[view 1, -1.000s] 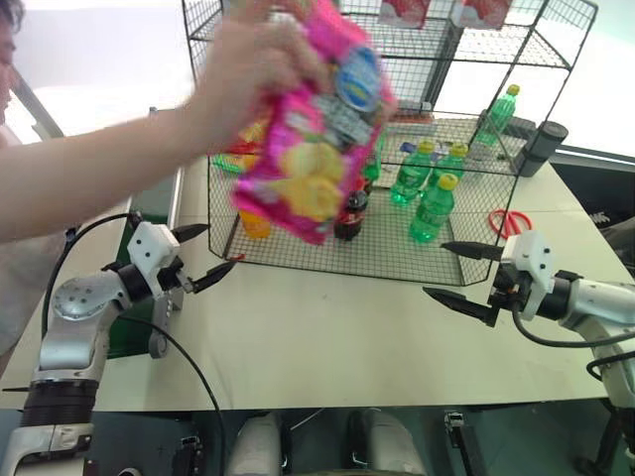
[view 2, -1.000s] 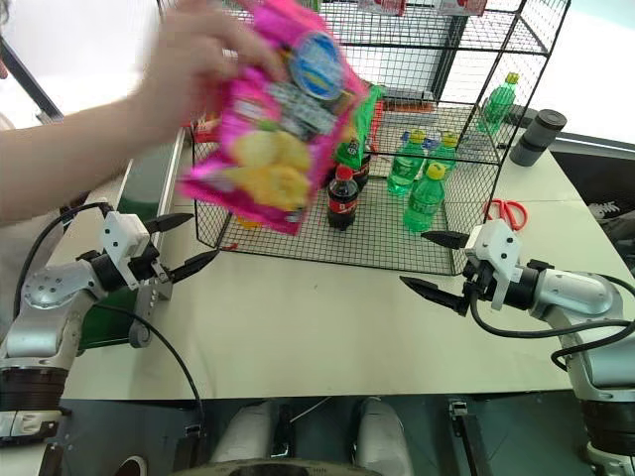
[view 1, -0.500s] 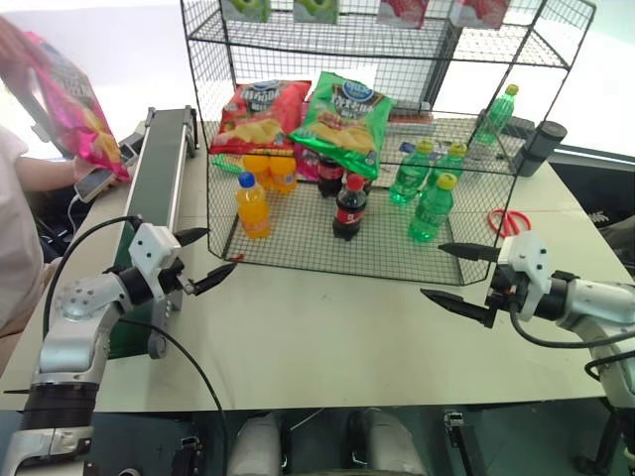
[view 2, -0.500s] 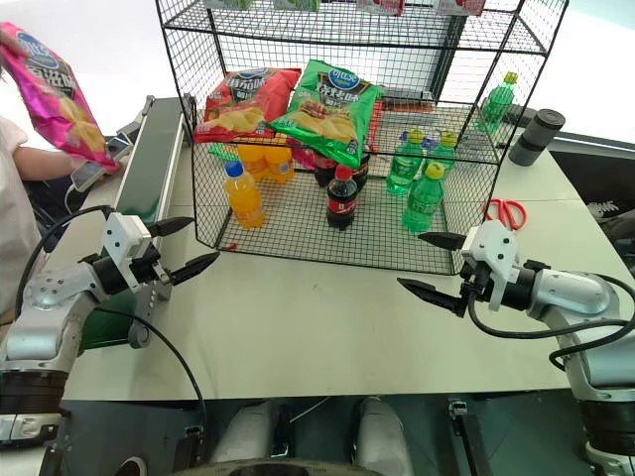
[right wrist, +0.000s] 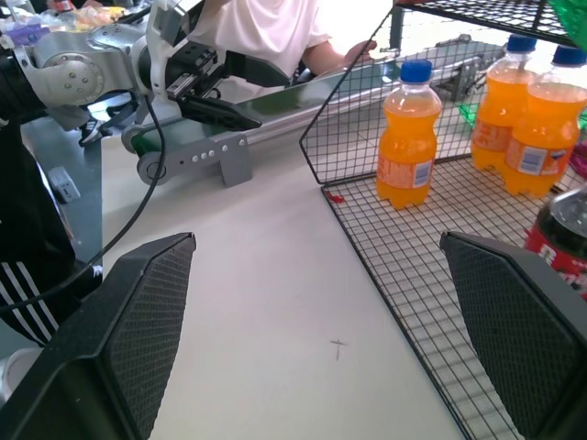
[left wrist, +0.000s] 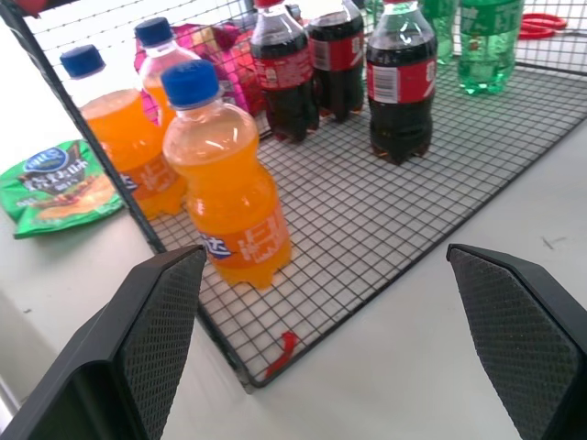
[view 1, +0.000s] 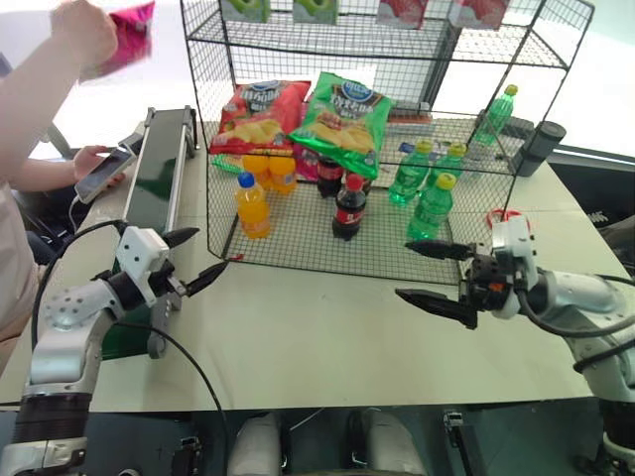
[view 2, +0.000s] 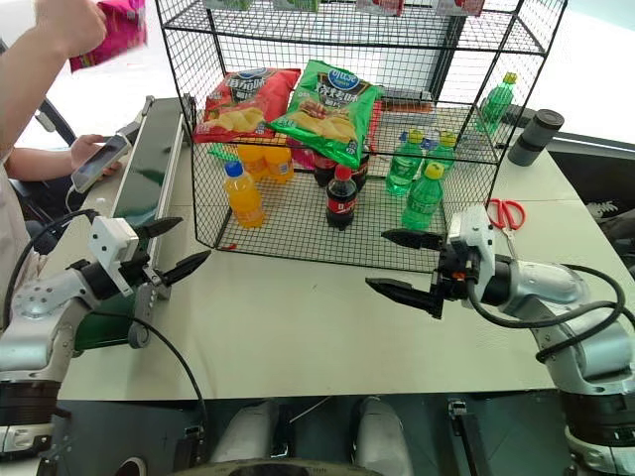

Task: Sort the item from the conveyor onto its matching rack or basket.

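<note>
My left end effector [view 1: 194, 258] hangs over the pale surface [view 1: 327, 337], just beside the near end of the conveyor [view 1: 159, 164], its two black fingers spread wide with nothing between them. It points toward the front left corner of the black wire rack [view 1: 327, 253]. My right end effector [view 1: 429, 272] hovers over the surface just in front of the rack's front edge, fingers likewise spread wide and empty, pointing across toward my left arm.

The pink chip bag [view 1: 124, 38] is up in the air at the far left, gripped in a person's raised hand [view 1: 87, 28], above and beyond the far end of the conveyor and outside the rack. The person's other hand holds a phone [view 1: 104, 177] next to the belt's left rail.

On the rack's middle tier lie a red chip bag [view 1: 256, 114] and a green chip bag [view 1: 345, 109], side by side. Below them stand orange soda bottles [left wrist: 225, 188], dark cola bottles [left wrist: 402, 78] and green bottles [view 1: 429, 203]. Red-handled scissors [view 2: 508, 211] lie on the surface to the right of the rack, near a dark cylinder [view 1: 541, 147].
</note>
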`<state>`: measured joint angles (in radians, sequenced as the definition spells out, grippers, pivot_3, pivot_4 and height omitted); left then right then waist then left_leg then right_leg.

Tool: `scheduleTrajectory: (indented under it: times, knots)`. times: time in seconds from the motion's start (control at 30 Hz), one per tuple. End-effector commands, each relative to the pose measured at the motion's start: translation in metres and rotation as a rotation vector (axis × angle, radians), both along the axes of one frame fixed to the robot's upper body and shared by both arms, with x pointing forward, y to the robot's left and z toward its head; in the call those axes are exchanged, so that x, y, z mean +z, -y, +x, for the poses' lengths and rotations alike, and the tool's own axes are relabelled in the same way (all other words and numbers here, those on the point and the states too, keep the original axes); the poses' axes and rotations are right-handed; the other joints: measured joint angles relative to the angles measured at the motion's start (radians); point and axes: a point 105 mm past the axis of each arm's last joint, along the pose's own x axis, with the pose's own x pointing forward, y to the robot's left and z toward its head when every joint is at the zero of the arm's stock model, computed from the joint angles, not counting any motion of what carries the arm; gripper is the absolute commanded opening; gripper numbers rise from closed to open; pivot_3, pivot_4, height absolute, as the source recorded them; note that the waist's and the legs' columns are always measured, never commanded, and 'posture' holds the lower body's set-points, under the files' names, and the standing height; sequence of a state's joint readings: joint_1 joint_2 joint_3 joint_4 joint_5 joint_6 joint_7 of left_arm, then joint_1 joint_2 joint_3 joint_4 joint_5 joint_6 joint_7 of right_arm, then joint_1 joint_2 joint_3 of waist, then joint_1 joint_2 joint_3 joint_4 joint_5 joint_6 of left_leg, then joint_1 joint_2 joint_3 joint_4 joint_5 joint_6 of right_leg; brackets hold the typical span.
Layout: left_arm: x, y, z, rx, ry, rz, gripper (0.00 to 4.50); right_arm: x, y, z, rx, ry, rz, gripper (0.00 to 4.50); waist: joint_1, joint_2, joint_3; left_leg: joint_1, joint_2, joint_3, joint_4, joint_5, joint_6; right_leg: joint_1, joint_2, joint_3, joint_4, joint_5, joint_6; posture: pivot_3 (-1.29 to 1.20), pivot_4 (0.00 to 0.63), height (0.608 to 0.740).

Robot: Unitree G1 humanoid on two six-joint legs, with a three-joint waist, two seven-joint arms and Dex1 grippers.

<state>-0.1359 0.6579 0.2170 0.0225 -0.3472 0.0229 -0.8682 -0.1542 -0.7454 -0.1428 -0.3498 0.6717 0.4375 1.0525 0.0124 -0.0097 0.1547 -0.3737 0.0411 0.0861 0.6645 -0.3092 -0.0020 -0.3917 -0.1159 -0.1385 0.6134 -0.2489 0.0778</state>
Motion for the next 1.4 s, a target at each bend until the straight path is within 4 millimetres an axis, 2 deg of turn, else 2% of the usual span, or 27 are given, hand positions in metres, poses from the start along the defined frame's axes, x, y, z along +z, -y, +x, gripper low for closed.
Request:
scheduleTrajectory:
  times: [0.03,0.57,0.67,0.8,0.97,1.13,1.2,1.4]
  knots:
    - [0.015,-0.002,0.000,0.021,0.080,0.031,4.50,0.004,-0.004,0.007,-0.018,0.097,-0.028,4.45,0.000,0.000,0.000,0.000,0.000,0.000,0.000,0.000,0.000,0.000,0.000,0.000,0.000,0.000,0.000,0.00,0.150,0.740]
    - [0.011,-0.004,-0.004,0.025,0.055,0.048,4.50,0.001,-0.002,0.015,-0.024,0.104,-0.045,4.45,0.000,0.000,0.000,0.000,0.000,0.000,0.000,0.000,0.000,0.000,0.000,0.000,0.000,0.000,0.000,0.00,0.150,0.740]
    - [0.009,-0.008,-0.001,0.046,0.003,0.009,4.50,0.000,-0.002,0.014,-0.022,0.104,-0.046,4.45,-0.001,0.000,0.000,0.000,0.000,0.000,0.000,0.000,0.000,0.000,0.000,0.000,0.000,0.000,0.000,0.00,0.150,0.740]
    - [0.013,-0.009,-0.003,0.041,0.044,0.049,4.50,0.000,-0.003,0.014,-0.018,0.106,-0.051,4.45,0.000,0.000,0.000,0.000,0.000,0.000,0.000,0.000,0.000,0.000,0.000,0.000,0.000,0.000,0.000,0.00,0.150,0.740]
    - [0.020,-0.019,-0.005,0.085,0.133,0.156,4.50,-0.003,-0.005,0.015,-0.009,0.109,-0.062,4.45,-0.001,0.000,0.000,0.000,0.000,0.000,0.000,0.000,0.000,0.000,0.000,0.000,0.000,0.000,0.000,0.00,0.150,0.740]
    - [0.025,-0.036,-0.010,0.192,0.258,0.366,4.50,-0.004,-0.013,0.020,-0.010,0.117,-0.041,4.45,-0.003,0.000,0.000,0.000,0.000,0.000,0.000,0.000,0.000,-0.001,0.000,0.000,0.000,0.000,0.000,0.00,0.150,0.740]
    - [0.022,-0.046,-0.016,0.241,0.303,0.502,4.50,-0.006,-0.022,0.021,0.009,0.110,-0.018,4.45,-0.005,0.000,0.000,0.000,0.000,0.000,0.000,0.000,0.000,-0.001,0.000,0.000,0.000,0.000,0.000,0.00,0.150,0.740]
    - [0.016,-0.078,-0.036,0.370,0.344,0.733,4.50,-0.015,-0.047,0.020,0.112,0.037,0.030,4.45,-0.004,0.000,0.000,0.000,0.001,0.001,-0.001,0.000,0.000,-0.002,-0.001,0.000,0.000,0.000,0.000,0.00,0.150,0.740]
